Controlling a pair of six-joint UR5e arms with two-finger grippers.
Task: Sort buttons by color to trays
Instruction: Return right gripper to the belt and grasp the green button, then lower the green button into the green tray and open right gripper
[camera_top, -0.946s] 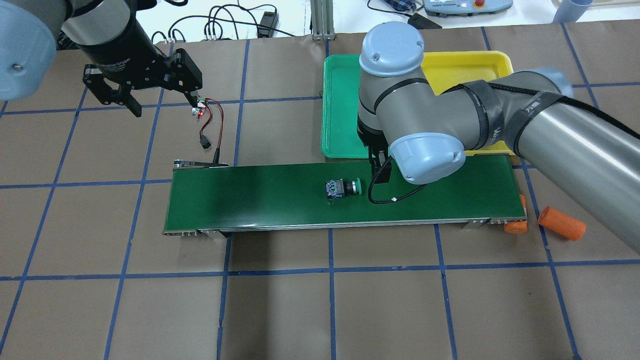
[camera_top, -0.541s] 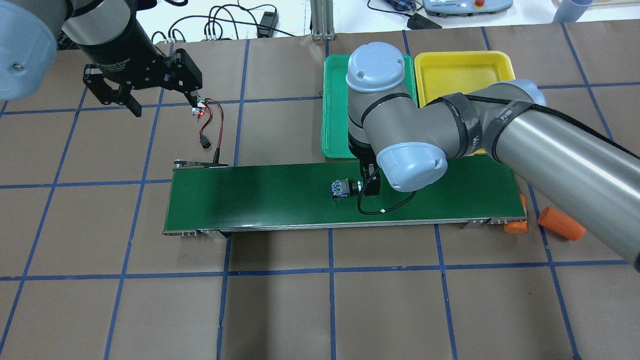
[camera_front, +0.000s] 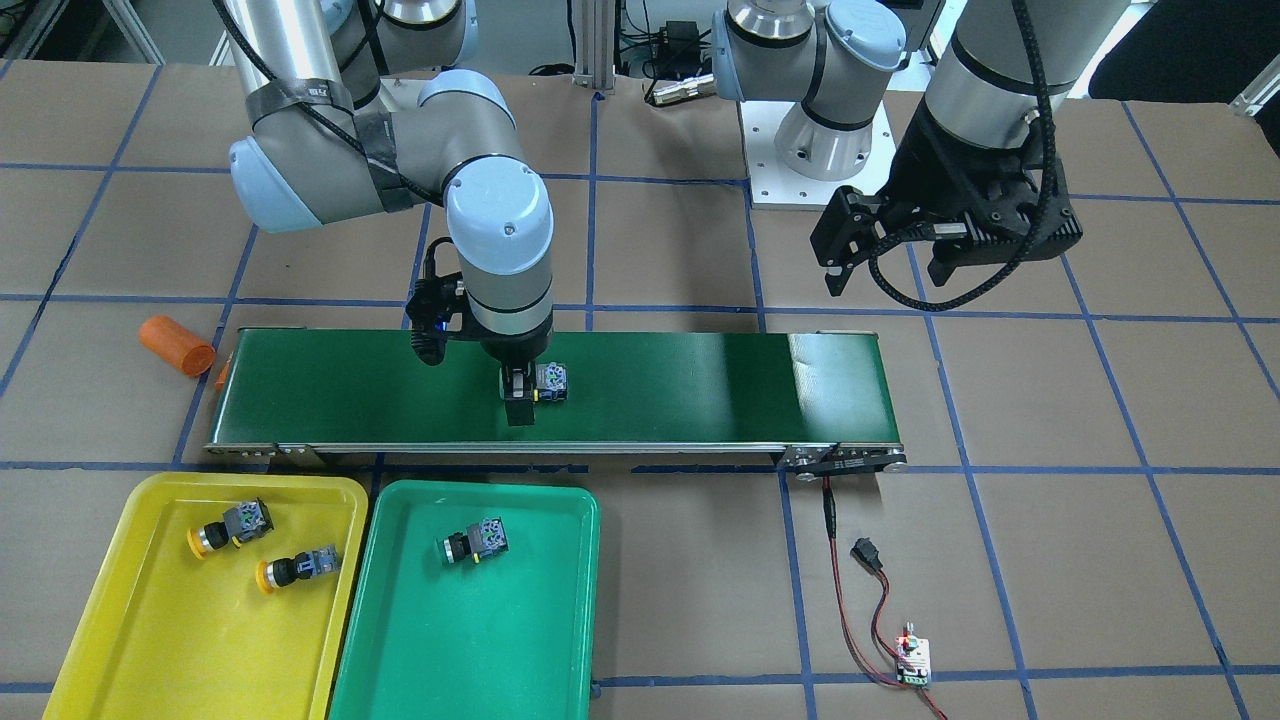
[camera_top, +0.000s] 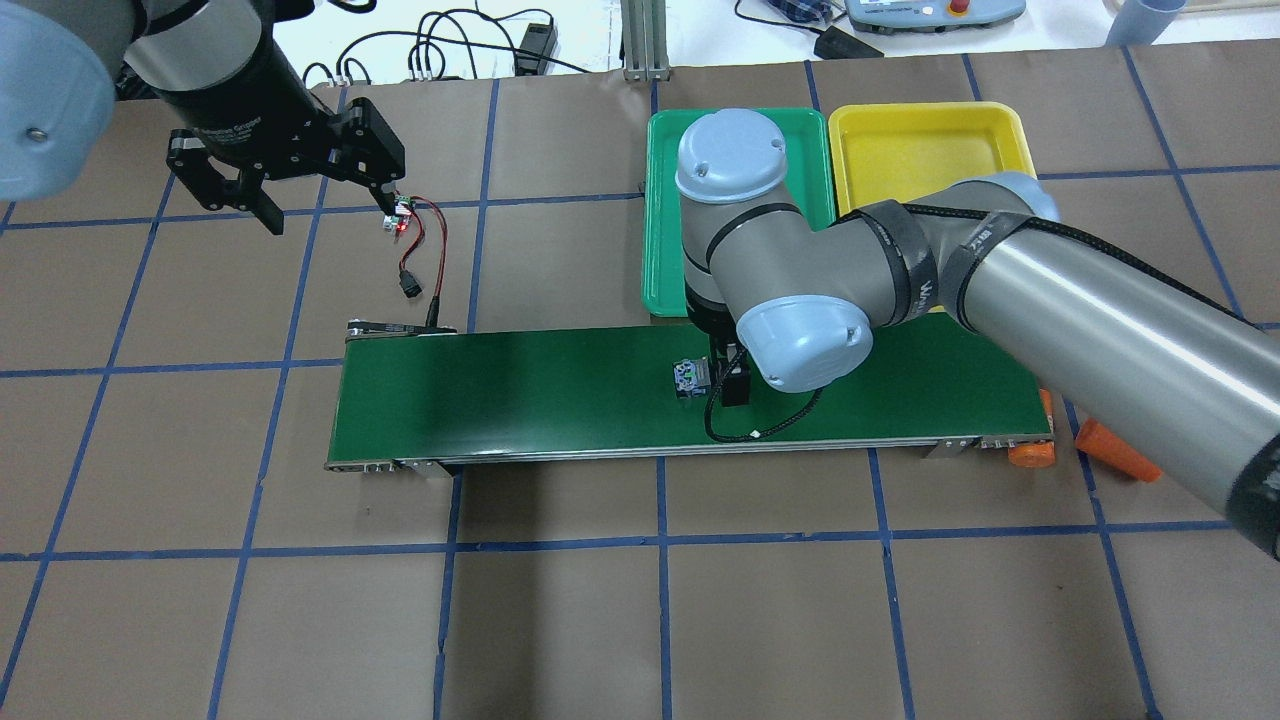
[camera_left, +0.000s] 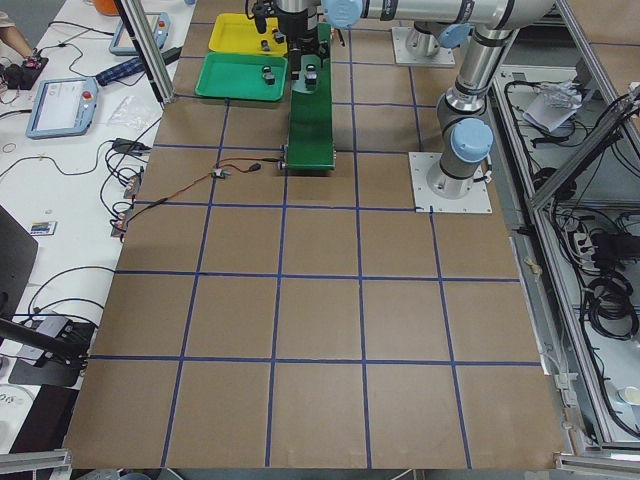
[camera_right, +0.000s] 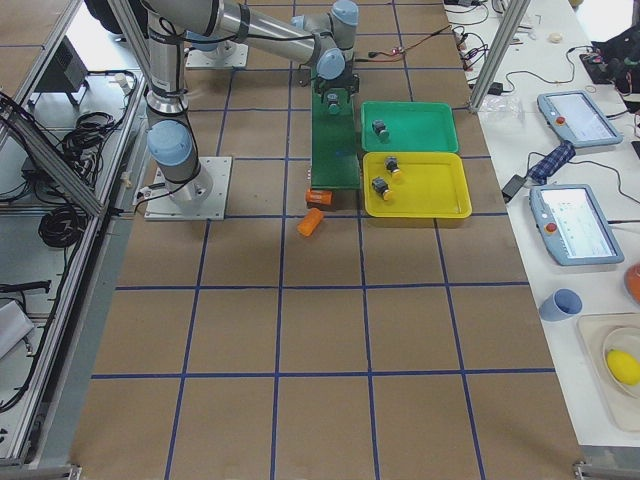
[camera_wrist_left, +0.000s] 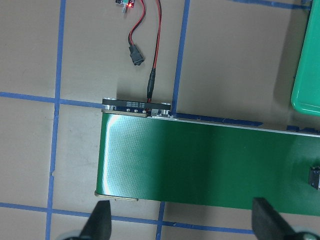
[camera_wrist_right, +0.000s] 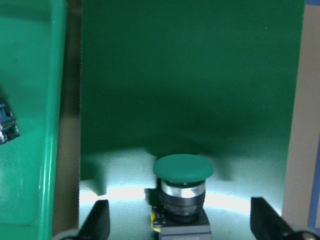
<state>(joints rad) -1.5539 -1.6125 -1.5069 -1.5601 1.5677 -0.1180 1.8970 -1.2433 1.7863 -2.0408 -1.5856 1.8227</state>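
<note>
The last green button (camera_wrist_right: 183, 187) is seen lying on its side near the middle of the dark green belt (camera_front: 700, 385). It is not yet held. The right gripper (camera_wrist_right: 181, 220) is placed around it with fingers spread wide, one on each side, and the button is not touched by them. One yellow button (camera_front: 230, 528) and another yellow button (camera_front: 297, 567) are already laid in the yellow tray (camera_front: 100, 620). One other green button (camera_front: 472, 543) is laid in the green tray (camera_front: 470, 650). So three of four are judged to be sorted. The last one must be gripped, lifted and put in the green tray beside the belt. The left gripper (camera_wrist_left: 185, 222) is held above the belt's other end, fingers spread wide, with nothing in it.
</note>
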